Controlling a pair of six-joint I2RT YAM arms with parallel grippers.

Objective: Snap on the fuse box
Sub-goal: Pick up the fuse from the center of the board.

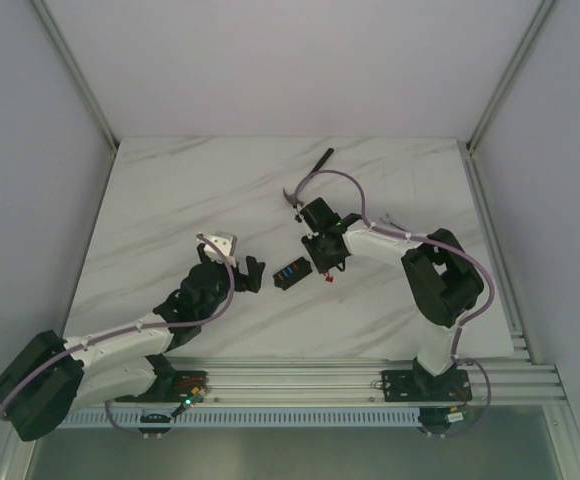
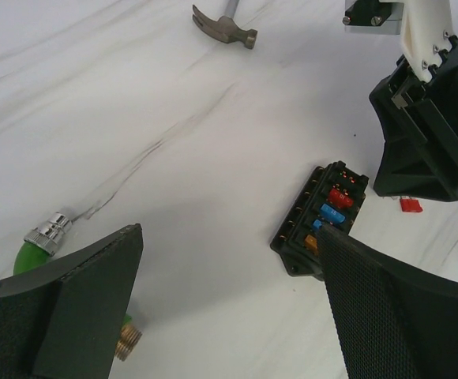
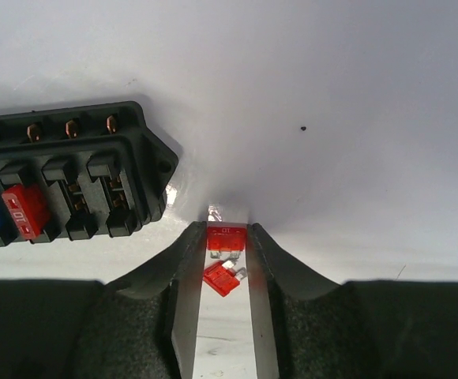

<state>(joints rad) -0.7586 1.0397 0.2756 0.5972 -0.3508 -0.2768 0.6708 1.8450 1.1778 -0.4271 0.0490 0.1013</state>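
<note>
Two arms: bases at the bottom edge of the top view, both reaching up toward the middle of the marble table.
Left gripper: left of centre in the top view, jaws spread fully wide with nothing between them. In its wrist view the dark fingers fill the lower corners.
Green part: left edge of the left wrist view, lying on the table just beside the left-hand finger, with a silver knurled collar on its end.
Fuse box: centre of the top view, flat on the table between the two grippers, blue and red inserts facing up. In the right wrist view it fills the left middle, with several slots bare.
Right gripper: just right of the fuse box, jaws narrow and tips down at the table.
Red fuses: one sits crosswise between the right fingertips, its ends meeting both inner faces. Whether it is pinched I cannot tell. A second lies loose just below it in the frame.
Hammer: upper middle of the top view, well apart from the fuse box.
</note>
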